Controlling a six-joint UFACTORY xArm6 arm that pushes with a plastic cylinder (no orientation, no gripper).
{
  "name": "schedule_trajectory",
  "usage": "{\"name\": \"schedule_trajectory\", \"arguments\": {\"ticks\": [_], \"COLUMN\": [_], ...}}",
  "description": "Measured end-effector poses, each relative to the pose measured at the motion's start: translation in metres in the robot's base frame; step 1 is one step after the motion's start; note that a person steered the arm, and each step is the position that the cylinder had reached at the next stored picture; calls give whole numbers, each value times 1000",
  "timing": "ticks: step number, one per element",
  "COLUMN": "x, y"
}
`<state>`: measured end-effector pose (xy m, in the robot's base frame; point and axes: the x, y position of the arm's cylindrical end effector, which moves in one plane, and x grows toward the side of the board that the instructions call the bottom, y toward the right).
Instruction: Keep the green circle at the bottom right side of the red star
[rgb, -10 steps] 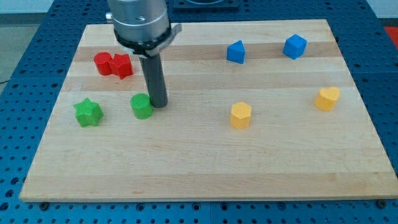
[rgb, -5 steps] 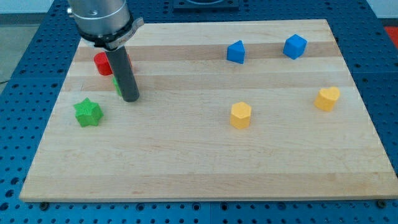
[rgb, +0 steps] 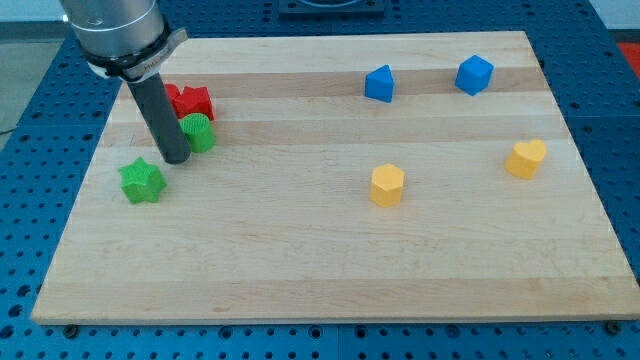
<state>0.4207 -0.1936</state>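
Observation:
The green circle (rgb: 199, 131) sits just below the red star (rgb: 196, 102), touching or nearly touching it. A second red block (rgb: 170, 98) lies against the star's left side, partly hidden by the rod. My tip (rgb: 174, 159) rests on the board at the green circle's lower left, close to it. The green star (rgb: 142, 181) lies just below and to the left of my tip.
Two blue blocks (rgb: 379, 83) (rgb: 474, 74) sit at the view's top right. A yellow block (rgb: 387, 185) lies mid-board and another yellow block (rgb: 527, 158) near the right edge. The wooden board (rgb: 320, 280) rests on a blue perforated table.
My tip has swept left and slightly up. The green circle has moved up and left from beside the green star to just under the red star.

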Motion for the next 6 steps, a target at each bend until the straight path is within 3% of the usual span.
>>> {"name": "schedule_trajectory", "arguments": {"ticks": [2, 4, 6], "x": [-12, 7, -22], "y": [0, 12, 12]}}
